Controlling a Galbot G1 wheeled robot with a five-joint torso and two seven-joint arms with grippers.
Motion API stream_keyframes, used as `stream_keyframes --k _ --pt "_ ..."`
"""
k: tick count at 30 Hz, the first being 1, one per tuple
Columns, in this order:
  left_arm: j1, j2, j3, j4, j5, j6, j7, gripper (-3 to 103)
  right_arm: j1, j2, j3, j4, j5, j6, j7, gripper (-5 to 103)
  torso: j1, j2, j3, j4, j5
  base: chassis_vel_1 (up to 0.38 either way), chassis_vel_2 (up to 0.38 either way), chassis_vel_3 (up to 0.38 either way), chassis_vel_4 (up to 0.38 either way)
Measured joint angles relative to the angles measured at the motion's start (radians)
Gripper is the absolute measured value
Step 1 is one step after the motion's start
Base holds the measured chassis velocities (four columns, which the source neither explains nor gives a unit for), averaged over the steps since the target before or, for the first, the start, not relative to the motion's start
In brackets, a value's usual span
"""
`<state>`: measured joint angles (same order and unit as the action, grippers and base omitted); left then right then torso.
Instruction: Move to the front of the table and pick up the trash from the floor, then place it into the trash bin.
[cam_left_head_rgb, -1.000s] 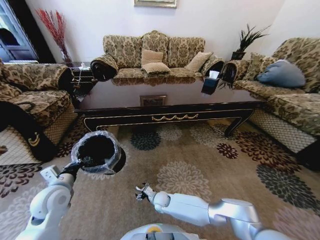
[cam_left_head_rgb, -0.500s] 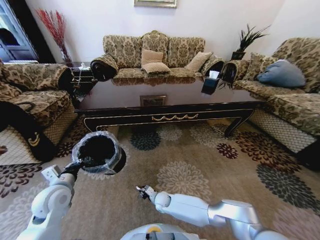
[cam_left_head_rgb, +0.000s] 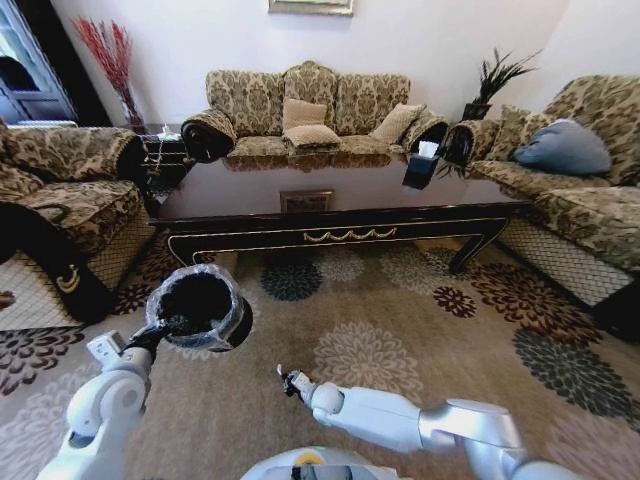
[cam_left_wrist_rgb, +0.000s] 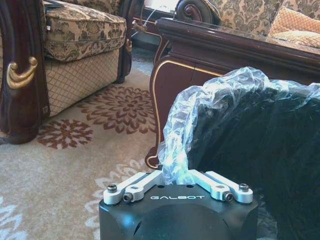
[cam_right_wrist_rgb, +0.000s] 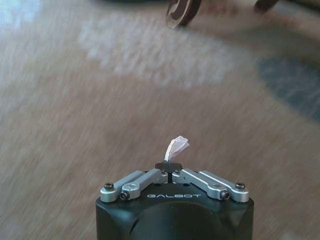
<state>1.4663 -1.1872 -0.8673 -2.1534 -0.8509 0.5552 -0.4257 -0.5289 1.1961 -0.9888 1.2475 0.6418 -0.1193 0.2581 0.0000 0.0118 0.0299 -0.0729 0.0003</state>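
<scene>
Black trash bin (cam_left_head_rgb: 198, 306) hangs from the left hand (cam_left_head_rgb: 160, 331), clamped on its rim; right hand (cam_left_head_rgb: 288, 380) pinches a white wrapper (cam_right_wrist_rgb: 176, 146) above the carpet (cam_left_head_rgb: 400, 320).

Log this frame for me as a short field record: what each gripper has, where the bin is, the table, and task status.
left gripper: shut on the rim of the trash bin, held up over the carpet
right gripper: shut on a small white scrap of trash, low over the carpet, right of the bin
table: beyond both arms, tissue box on top
task status: scrap not yet in the bin
</scene>
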Motion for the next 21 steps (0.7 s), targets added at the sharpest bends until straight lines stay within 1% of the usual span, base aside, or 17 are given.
stream_keyframes --k 2,5,7,10,13,14,18,21 --pt "-0.001 0.0 0.001 0.003 0.001 0.0 0.0 2 0.003 -0.006 0.006 0.009 0.0 0.006 -0.001 0 0.0 0.0 0.0 0.0 0.0 0.0 0.0 0.0 0.0" --pt "-0.005 -0.005 0.02 0.03 0.016 -0.003 0.004 2 0.041 -0.062 0.083 0.116 0.04 0.06 -0.019 0 0.0 0.0 0.0 0.0001 -0.0001 0.0 0.0 0.0 0.0" --pt "-0.005 -0.006 0.023 0.034 0.019 -0.003 0.005 2 0.049 -0.069 0.096 0.129 0.049 0.066 -0.02 0 0.0 0.0 0.0 0.0001 -0.0002 0.0 0.0 0.0 0.0" --pt "-0.01 -0.013 0.035 0.038 0.018 -0.006 0.01 2 0.124 -0.099 0.19 0.207 0.123 0.109 -0.007 0 0.0 0.0 0.0 0.0 -0.0001 0.0 0.0 0.0 0.0" --pt "-0.011 -0.014 0.036 0.036 0.016 -0.007 0.011 2 0.158 -0.106 0.216 0.218 0.151 0.114 0.007 0 0.0 0.0 0.0 0.0 -0.0002 0.0 0.0 0.0 0.0" --pt "-0.012 -0.015 0.037 0.031 0.01 -0.007 0.011 2 0.203 -0.116 0.249 0.229 0.182 0.123 0.023 0 0.0 0.0 0.0 0.0001 -0.0001 0.0 0.0 0.0 0.0" --pt "-0.013 -0.015 0.039 0.028 0.008 -0.007 0.012 2 0.249 -0.141 0.275 0.256 0.211 0.134 0.03 0 0.0 0.0 0.0 0.0001 -0.0002 0.0 0.0 0.0 0.0" --pt "-0.013 -0.018 0.046 0.027 0.007 -0.007 0.012 2 0.284 -0.168 0.287 0.329 0.246 0.149 0.03 0 0.0 0.0 0.0 -0.0001 -0.0002 0.0 0.0 0.0 0.0"
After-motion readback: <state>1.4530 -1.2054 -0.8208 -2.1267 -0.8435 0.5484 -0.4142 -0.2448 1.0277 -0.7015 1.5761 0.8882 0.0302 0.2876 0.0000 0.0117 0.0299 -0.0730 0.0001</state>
